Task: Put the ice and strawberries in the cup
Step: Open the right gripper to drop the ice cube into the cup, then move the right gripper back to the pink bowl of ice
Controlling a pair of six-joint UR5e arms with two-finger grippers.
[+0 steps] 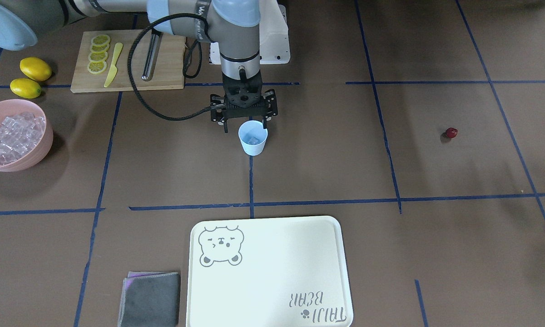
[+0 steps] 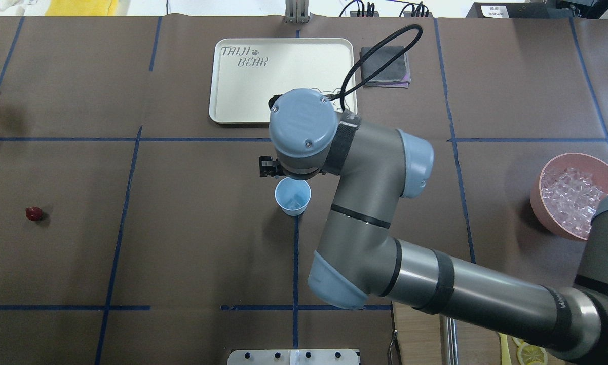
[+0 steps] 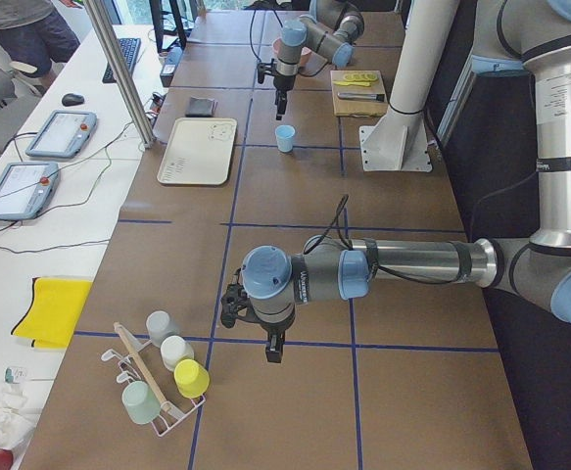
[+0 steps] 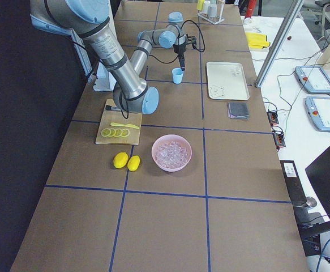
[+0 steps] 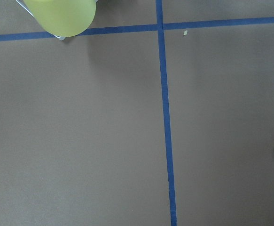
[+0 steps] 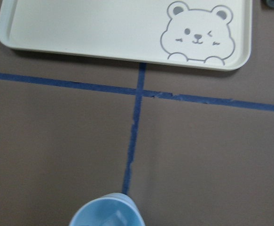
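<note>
The pale blue cup stands mid-table, with a clear ice cube inside; it also shows in the overhead view and at the bottom of the right wrist view. My right gripper hangs open and empty just above and behind the cup's rim. More ice fills the pink bowl. The dark red strawberry lies alone on the table, far from the cup. My left gripper hovers over bare table near a cup rack; I cannot tell whether it is open or shut.
A cutting board holds lemon slices, a yellow knife and a metal tool. Two lemons lie beside the bowl. A cream bear tray and a grey cloth lie beyond the cup. A rack of cups stands near my left gripper.
</note>
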